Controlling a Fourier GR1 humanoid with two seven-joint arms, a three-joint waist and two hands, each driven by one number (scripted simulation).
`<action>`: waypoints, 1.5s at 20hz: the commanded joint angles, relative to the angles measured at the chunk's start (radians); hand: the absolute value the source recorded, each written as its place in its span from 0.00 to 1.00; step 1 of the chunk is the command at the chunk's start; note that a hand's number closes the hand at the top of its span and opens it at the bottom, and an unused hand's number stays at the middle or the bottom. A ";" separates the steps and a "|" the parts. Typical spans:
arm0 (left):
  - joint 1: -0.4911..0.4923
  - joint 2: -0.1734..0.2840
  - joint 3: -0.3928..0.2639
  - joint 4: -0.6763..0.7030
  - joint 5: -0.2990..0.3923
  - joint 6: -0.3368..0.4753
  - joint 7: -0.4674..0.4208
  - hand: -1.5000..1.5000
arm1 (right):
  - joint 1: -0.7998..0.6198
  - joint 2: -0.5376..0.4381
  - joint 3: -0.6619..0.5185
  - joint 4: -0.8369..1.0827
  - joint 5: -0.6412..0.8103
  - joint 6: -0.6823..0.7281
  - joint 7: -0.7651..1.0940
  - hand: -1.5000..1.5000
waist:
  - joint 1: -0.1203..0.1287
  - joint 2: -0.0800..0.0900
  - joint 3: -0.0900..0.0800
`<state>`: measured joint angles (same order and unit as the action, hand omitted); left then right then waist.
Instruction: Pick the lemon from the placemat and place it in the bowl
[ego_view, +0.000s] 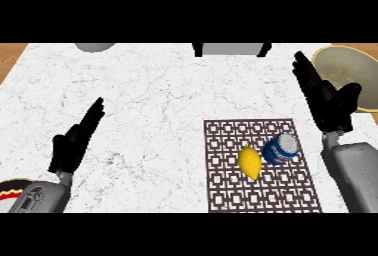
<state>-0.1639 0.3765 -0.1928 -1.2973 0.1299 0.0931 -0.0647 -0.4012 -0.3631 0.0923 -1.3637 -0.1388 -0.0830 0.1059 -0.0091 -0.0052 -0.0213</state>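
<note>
A yellow lemon (250, 161) lies near the middle of a brown patterned placemat (258, 195) at the lower right of the counter. A beige bowl (351, 70) sits at the far right, partly cut off by the view's edge. My right hand (325, 97) hangs open between the placemat and the bowl, fingers straight and pointing away, above and to the right of the lemon. At the left, my left hand (74, 142) rests open, fingers up, far from the lemon.
A blue and white can (280, 148) stands on the placemat, touching the lemon's right side. A grey round object (94, 47) and a grey box (230, 49) sit at the counter's far edge. A plate's rim (9, 192) shows at the lower left.
</note>
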 joint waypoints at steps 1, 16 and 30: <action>-0.029 -0.038 -0.007 -0.071 0.004 -0.008 0.042 0.50 | 0.037 0.005 -0.015 -0.016 0.058 -0.049 -0.036 1.00 | 0.008 0.004 0.022; 0.005 -0.104 -0.099 -0.258 0.037 -0.097 0.090 0.50 | 0.273 0.044 0.238 -0.194 0.644 -0.401 0.184 0.00 | 0.015 0.003 0.019; -0.015 -0.123 -0.112 -0.277 0.032 -0.097 0.137 0.50 | 0.057 -0.101 0.348 -0.272 0.497 0.453 0.891 0.00 | 0.022 0.004 0.017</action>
<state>-0.1697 0.2579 -0.3092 -1.5704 0.1532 0.0016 0.0590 -0.2809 -0.4580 0.4450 -1.6216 0.4739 0.1495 0.8322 0.0148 -0.0041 -0.0060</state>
